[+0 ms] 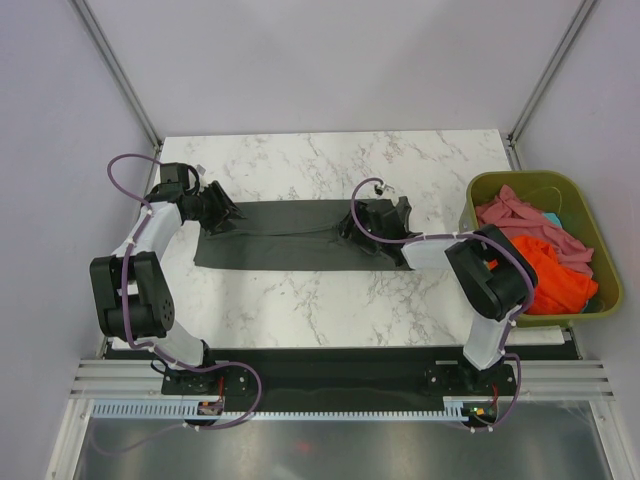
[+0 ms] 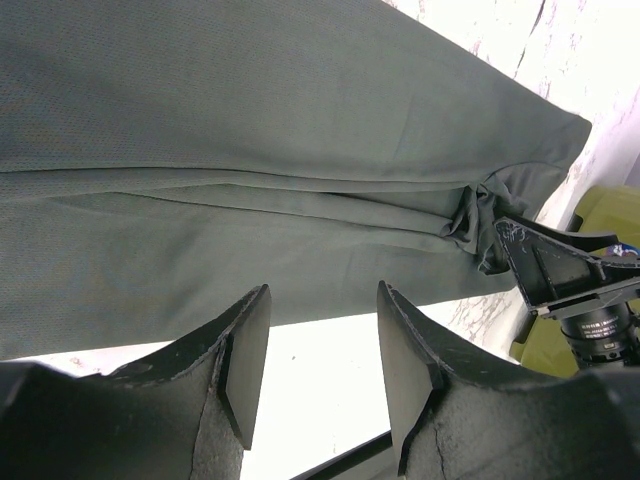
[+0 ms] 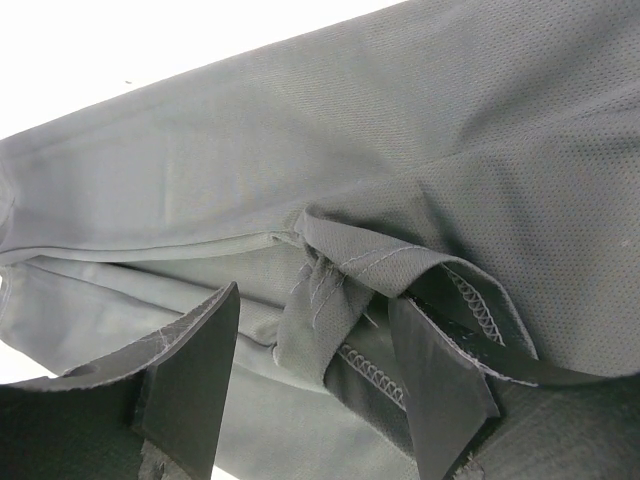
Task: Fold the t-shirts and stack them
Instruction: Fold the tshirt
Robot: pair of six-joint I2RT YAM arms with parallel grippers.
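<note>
Worktop (image 1: 330, 305): white marble-pattern surface, evenly lit. Walls (image 1: 330, 60): plain pale lilac-grey on three sides. Slanted metal posts (image 1: 115, 70) at far corners. Aluminium rails (image 1: 100, 378) along near edge.

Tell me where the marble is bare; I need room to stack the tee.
Free: the strip between the dark tee and the arm bases, and the strip behind the tee. Crowded: the tee's ends, at the left pincer and right pincer, and by the bin.

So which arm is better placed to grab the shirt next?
Probably right: the right gripper is open around a bunched hem of the grey t-shirt; the left gripper is open over table at the shirt's edge.
</note>
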